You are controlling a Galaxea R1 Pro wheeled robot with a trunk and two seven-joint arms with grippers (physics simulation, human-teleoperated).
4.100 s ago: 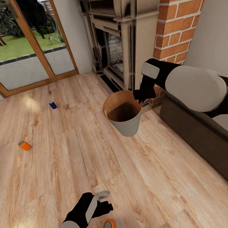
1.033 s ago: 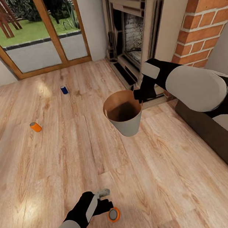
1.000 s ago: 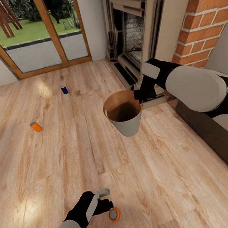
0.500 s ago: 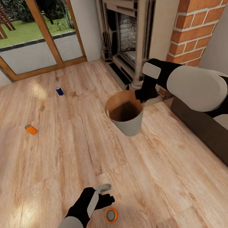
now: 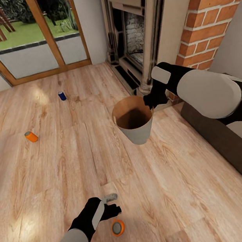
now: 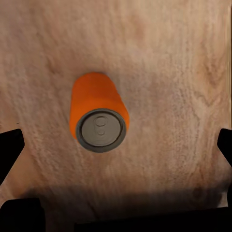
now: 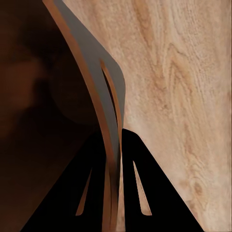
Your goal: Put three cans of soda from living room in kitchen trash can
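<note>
Orange soda can [image 6: 99, 112] (grey top up) stands on plank floor [image 5: 179, 182] directly below open left hand [image 5: 112, 204], untouched. Right hand [image 5: 151, 100] pinches copper trash can [image 5: 134, 124] rim, held aloft.

Bin [image 5: 134, 124] hangs mid-frame, off the floor [image 5: 181, 190]; fireplace [image 5: 131, 35] behind it, upper right. One can [image 5: 118, 228] bottom centre; two cans [image 5: 31, 136] [image 5: 62, 95] upper left, near the doors [image 5: 23, 39].

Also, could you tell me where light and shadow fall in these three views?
Head view: bright patches on the wood floor near the glass doors. Left wrist view: a soft dark band crosses the floor at the bottom of the frame. Right wrist view: the bin interior is nearly black.
</note>
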